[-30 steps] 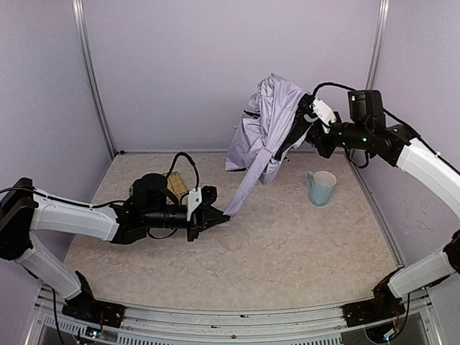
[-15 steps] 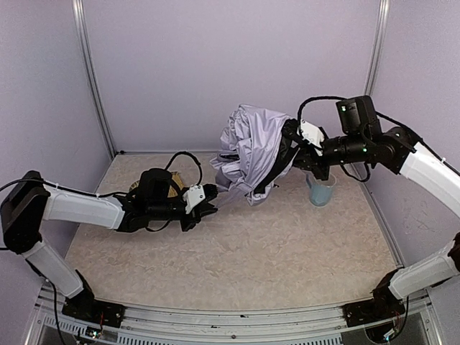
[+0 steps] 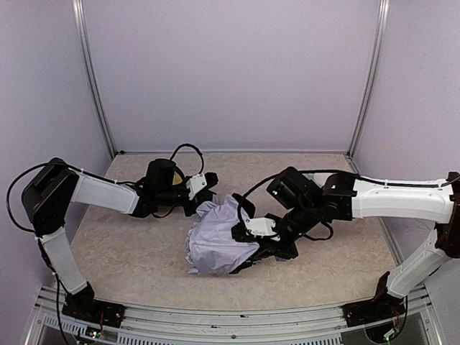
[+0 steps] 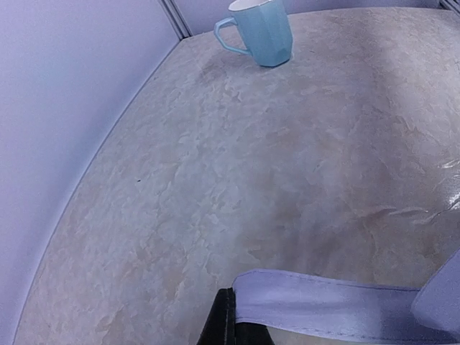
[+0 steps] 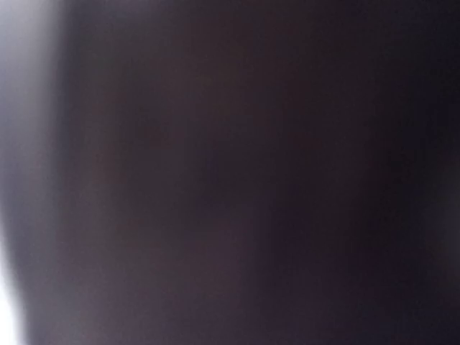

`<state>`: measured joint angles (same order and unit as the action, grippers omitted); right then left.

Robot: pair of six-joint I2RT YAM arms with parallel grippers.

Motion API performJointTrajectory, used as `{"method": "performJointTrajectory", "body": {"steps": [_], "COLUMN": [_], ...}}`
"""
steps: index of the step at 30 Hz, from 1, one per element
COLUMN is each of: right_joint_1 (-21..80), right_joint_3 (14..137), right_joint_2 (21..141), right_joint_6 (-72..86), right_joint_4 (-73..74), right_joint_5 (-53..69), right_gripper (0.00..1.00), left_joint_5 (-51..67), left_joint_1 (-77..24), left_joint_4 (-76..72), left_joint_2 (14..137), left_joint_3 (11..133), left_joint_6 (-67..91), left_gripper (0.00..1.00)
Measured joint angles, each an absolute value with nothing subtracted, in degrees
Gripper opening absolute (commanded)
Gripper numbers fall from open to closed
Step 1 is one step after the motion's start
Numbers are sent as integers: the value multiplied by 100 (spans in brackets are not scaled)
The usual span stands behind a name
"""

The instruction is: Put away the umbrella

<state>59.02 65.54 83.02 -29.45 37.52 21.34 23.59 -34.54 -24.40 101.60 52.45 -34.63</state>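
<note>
**A:** Where is the umbrella (image 3: 214, 244) now?

**B:** Lower down. A second ago it hung high just right of the middle. Now it is held bunched above the tabletop (image 3: 323, 280), near the middle, pale side up.

**A:** And the right tool (image 3: 244, 237)?

**B:** It has swung in low with the umbrella and sits pressed into the bundle's right side, closed almost tight on the folds. Its own camera shows only darkness.

**A:** The left tool (image 3: 210, 198)?

**B:** Clamped fully on the lavender strap (image 4: 323, 305), as before, though it has shifted a little farther back. It sits just beyond the bundle's far left edge.

**A:** Anything else?

**B:** A blue mug (image 4: 260, 30) stands upright, well apart from the strap. From above, the right arm now covers it.
</note>
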Motion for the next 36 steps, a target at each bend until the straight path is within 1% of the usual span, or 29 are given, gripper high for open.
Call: {"method": "performJointTrajectory", "body": {"steps": [5,9,16,20,21,24,26,29,30,33,36], "right_joint_1": [6101,6154,6178,6169,6160,6080,5992,5857,5824,5719,5634], "right_joint_3": [6156,6088,6106,6134,6136,6139,6139,6139,6139,6143,6145], "right_joint_2": [9150,9727,10237,10307,10311,10320,10322,10348,10366,10416,10449], "right_joint_6": [-2738,-2650,-2440,-2270,-2213,-2060,-1990,-1918,-1896,-1833,-1793], "right_joint_4": [3614,3524,3413,3413,3406,3387,3395,3402,3406,3406,3413], "right_joint_5": [1761,1702,1935,1975,1975,1992,2064,2182,2233,2383,2536], "right_gripper": [0,0,0,0,0,0,0,0,0,0,0], "left_joint_5": [2456,2316,1702,1317,1210,897,574,261,134,-200,-499], "left_joint_1": [-3597,-3693,-3741,-3785,-3806,-3863,-3850,-3726,-3669,-3479,-3317], "left_joint_4": [-2427,-2416,-2694,-2845,-2862,-2891,-2943,-3009,-3017,-3114,-3181], "left_joint_2": [10471,10678,10940,11229,11340,11618,11747,11786,11786,11769,11594], "left_joint_3": [5374,5450,5502,5642,5734,5968,6128,6377,6495,6764,6748], "left_joint_6": [-3656,-3870,-4150,-4309,-4355,-4390,-4287,-4112,-4003,-3706,-3409], "left_gripper": [0,0,0,0,1,28,41,54,57,61,64]}}
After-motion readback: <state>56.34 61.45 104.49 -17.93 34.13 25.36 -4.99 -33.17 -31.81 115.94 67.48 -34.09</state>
